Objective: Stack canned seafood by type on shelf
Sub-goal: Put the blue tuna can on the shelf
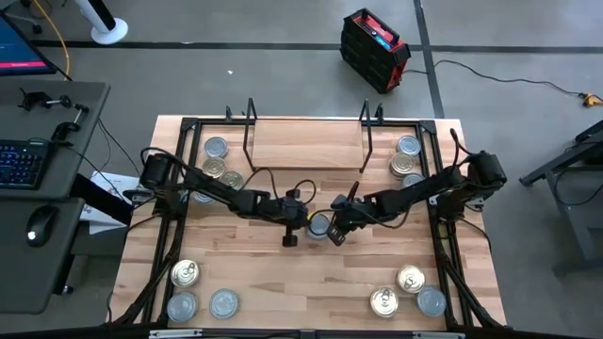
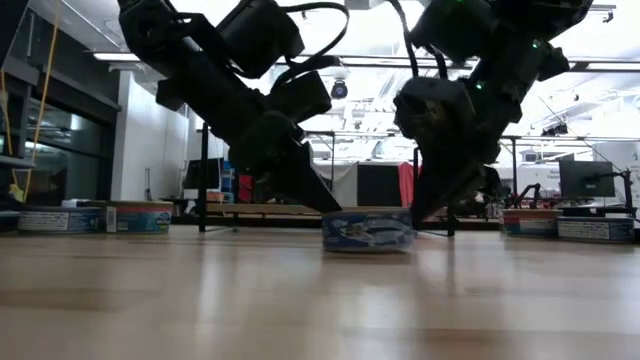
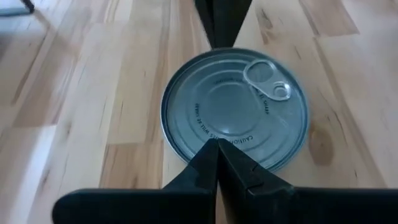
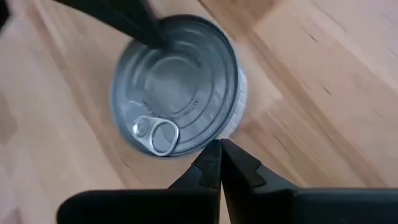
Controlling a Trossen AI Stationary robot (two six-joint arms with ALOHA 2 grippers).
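Observation:
A silver-blue tin (image 1: 320, 225) with a ring-pull lid stands flat on its base in the middle of the table, also seen in the low view (image 2: 367, 230). My left gripper (image 1: 304, 219) is shut at the tin's left side, and my right gripper (image 1: 336, 226) is shut at its right side. Both slant down at the tin, which sits between their tips. The shelf (image 1: 306, 143) stands at the table's far edge with its board bare. Gold and silver tins lie in groups near the table's corners. My left gripper's shut fingertips (image 3: 217, 149) meet the tin's lid at its left rim (image 3: 205, 138), slanting down from the table's left. The tin rests flat on the table. My right gripper's shut fingertips (image 4: 219, 149) stand at the tin's right rim (image 4: 217, 127), slanting down from the table's right. Whether they touch it or stop just short, I cannot tell.
Tins sit left of the shelf (image 1: 219, 162) and right of it (image 1: 407, 156), and more lie at the near left (image 1: 193, 287) and near right (image 1: 405, 290). Black frame bars (image 1: 443, 235) run along the table's sides. Bare wood surrounds the middle tin.

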